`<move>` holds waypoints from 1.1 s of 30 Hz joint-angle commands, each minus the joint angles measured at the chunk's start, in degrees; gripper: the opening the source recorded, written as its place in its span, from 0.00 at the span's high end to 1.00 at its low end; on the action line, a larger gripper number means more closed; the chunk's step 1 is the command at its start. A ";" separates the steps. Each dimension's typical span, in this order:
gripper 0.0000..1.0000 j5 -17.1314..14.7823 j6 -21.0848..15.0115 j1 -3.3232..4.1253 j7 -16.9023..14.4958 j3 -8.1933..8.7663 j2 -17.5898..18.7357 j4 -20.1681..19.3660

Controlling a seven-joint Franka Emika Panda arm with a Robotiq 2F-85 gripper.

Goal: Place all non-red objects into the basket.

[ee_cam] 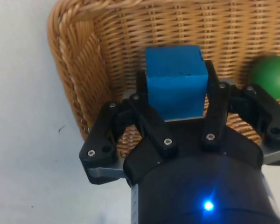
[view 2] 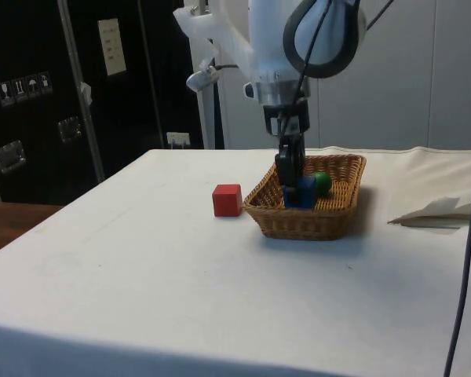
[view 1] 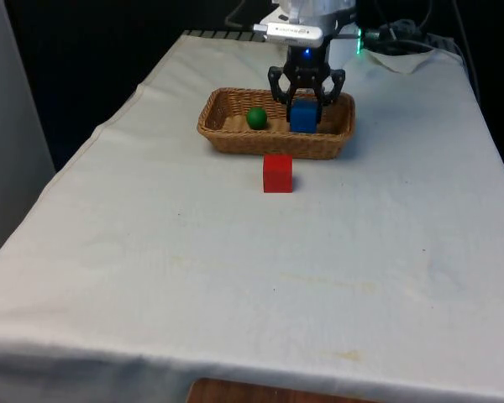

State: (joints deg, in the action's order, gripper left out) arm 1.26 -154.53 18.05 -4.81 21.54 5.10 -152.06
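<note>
A blue cube point(view 1: 303, 117) is low inside the wicker basket point(view 1: 235, 138), at the end on the front view's right. My gripper point(view 1: 304, 104) reaches down into the basket and is shut on the cube, one black finger point(ee_cam: 141, 88) against each of two opposite sides. A green ball point(view 1: 256, 117) lies in the basket on the front view's left of the cube. In the side view the gripper point(view 2: 292, 182) holds the blue cube point(view 2: 302, 192) with the green ball point(view 2: 323, 183) just behind it. A red cube point(view 1: 277, 173) stands on the cloth just outside the basket's near wall.
The basket point(view 2: 314, 220) sits near the table's far end. A crumpled white sheet point(view 2: 439, 210) lies on the cloth beyond the basket. Open white cloth stretches from the red cube point(view 2: 227, 199) towards the table's near edge.
</note>
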 commanded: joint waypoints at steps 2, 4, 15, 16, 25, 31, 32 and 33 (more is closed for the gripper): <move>0.91 -1.55 -0.80 -0.06 -0.97 -0.46 0.11 -0.29; 0.76 -1.66 -1.03 -0.11 -1.03 -0.52 0.40 -0.29; 0.00 -1.95 -1.20 -0.11 -1.09 -0.63 0.86 -0.23; 0.00 -1.95 -1.20 -0.11 -1.09 -0.63 0.86 -0.17; 0.00 0.23 1.83 0.06 1.15 0.11 -2.06 0.40; 0.00 0.86 5.16 -0.06 2.18 0.11 -5.27 0.92; 0.00 0.92 5.67 -0.11 2.35 0.06 -5.73 0.97; 0.00 -0.17 5.27 0.00 1.26 0.00 -5.90 0.63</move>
State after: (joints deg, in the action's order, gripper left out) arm 1.09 -149.26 18.05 -3.55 21.54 -0.80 -151.43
